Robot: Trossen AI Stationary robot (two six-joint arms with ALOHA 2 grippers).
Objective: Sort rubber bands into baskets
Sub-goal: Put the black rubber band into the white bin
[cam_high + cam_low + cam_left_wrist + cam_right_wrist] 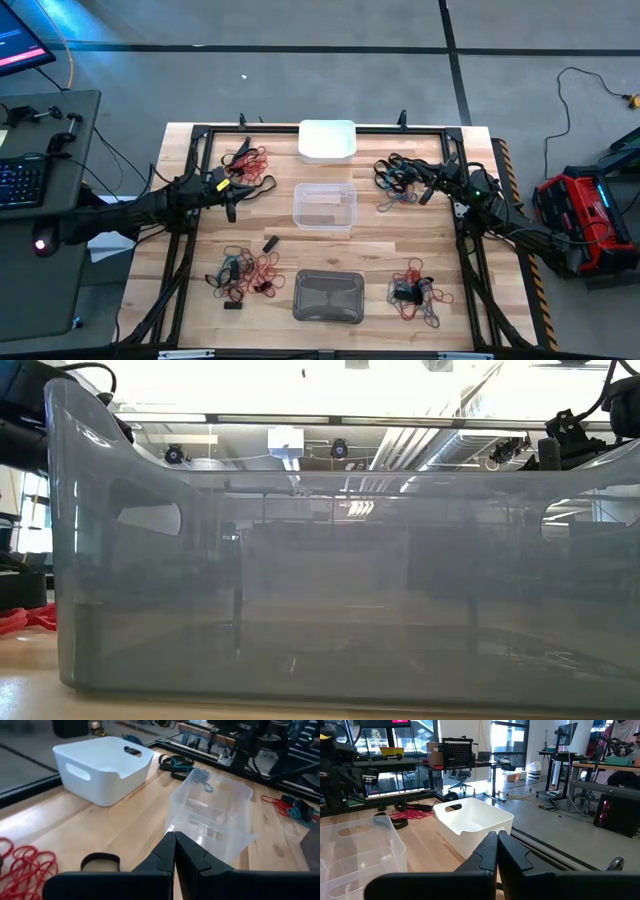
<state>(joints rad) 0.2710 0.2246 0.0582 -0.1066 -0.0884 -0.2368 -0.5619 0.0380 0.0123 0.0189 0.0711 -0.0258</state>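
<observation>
Three baskets stand in a row down the table's middle: a white one [326, 140] at the far edge, a clear one [324, 205] in the centre and a grey one [328, 296] near the front. Rubber bands lie in four heaps: far left [248, 160], far right [395, 175], near left [248, 272] and near right [415, 290]. My left gripper [234, 199] is shut, left of the clear basket [212, 815], with nothing seen between its fingers [175, 845]. My right gripper [423, 191] is shut beside the far right heap, facing the white basket [472, 827].
A small dark piece [270, 243] lies between the clear basket and the near left heap. The grey basket [320, 580] fills the low view, with red bands [25, 618] to its left. A black frame [190, 200] runs around the table top. Bare wood lies between the baskets and the heaps.
</observation>
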